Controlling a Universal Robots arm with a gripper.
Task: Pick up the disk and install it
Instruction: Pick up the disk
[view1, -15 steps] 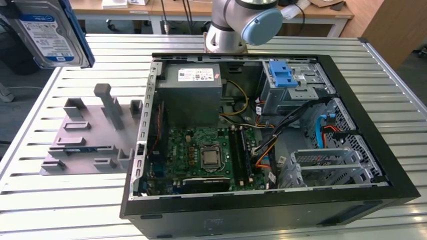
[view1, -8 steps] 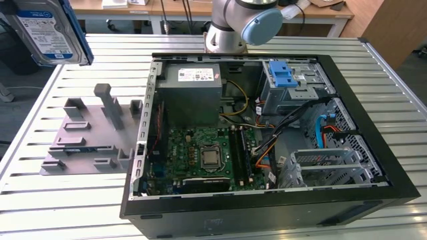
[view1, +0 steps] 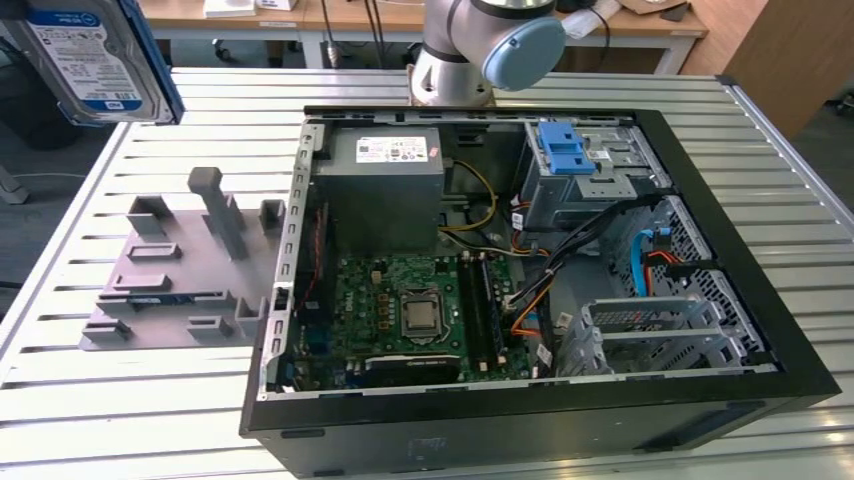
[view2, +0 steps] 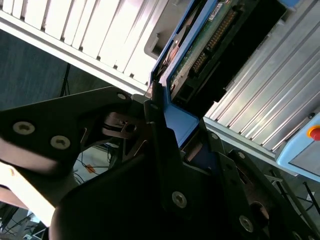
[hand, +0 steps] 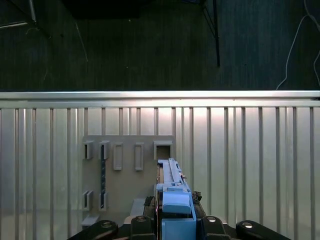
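The disk (view1: 87, 55), a silver drive with a blue-and-white label and a blue frame, hangs high at the exterior view's left, above the slatted table and clear of the grey holder fixture (view1: 187, 265). In the first wrist view my gripper (hand: 175, 212) is shut on the disk's blue frame (hand: 172, 187), with the fixture (hand: 127, 175) on the table below. In the second wrist view the black fingers (view2: 155, 125) clamp the blue frame, and the disk's circuit-board side (view2: 205, 50) faces the camera.
An open black computer case (view1: 747, 290) lies on the table, holding a motherboard (view1: 400, 310), a grey power supply (view1: 387, 170) and a drive cage with a blue latch (view1: 567, 150). The arm's base (view1: 461, 50) stands behind the case. The table's edge (hand: 160, 95) borders dark floor.
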